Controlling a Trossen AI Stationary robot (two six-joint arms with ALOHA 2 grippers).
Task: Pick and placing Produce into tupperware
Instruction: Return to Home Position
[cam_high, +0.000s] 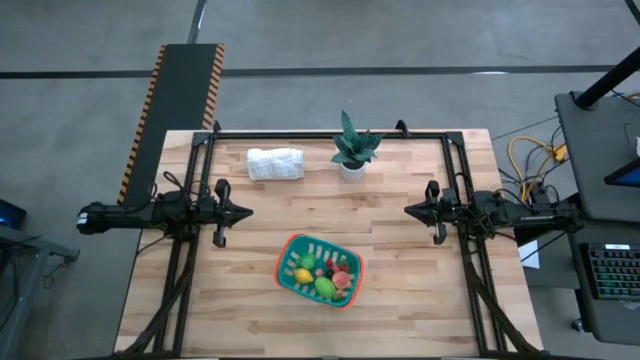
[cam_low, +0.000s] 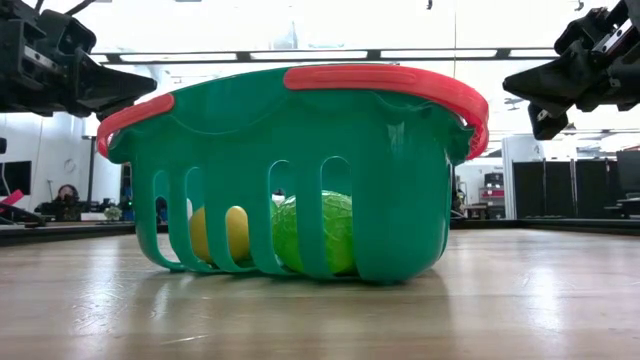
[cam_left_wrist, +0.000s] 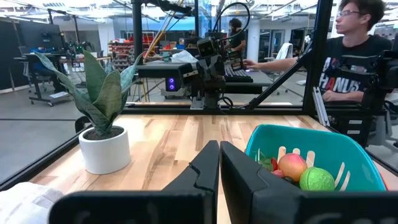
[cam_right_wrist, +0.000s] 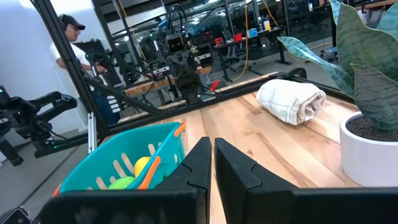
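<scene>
The tupperware (cam_high: 283, 265) sits on the wooden table (cam_high: 420, 310), toward the near edge and about midway between the 2 arms, turned at a slant to the table's sides. It is a shallow rounded-rectangle basket, teal-green, with an orange-red rim and tall open slots cut in its walls. The produce lies inside it: a yellow piece (cam_high: 303, 275), 2 green pieces (cam_high: 325, 286) and (cam_high: 309, 262), and red and orange-pink pieces (cam_high: 343, 279) crowded at the right end. In the low view the yellow and a ribbed green one show through the slots, resting on the basket floor.

The left gripper (cam_high: 245, 211) hangs above the table's left side and the right gripper (cam_high: 408, 210) above its right side, pointing at each other, both well apart from the basket. Each wrist view shows its 2 dark fingers pressed together with only a thin seam between them, gripping nothing.

A potted plant (cam_high: 351, 150) and a rolled white cloth (cam_high: 275, 163) stand near the far edge.

No label shows on the basket or produce. The only writing is white lettering on the dark shirt of a person (cam_left_wrist: 351, 56) beyond the table, partly hidden and not readable in full.
</scene>
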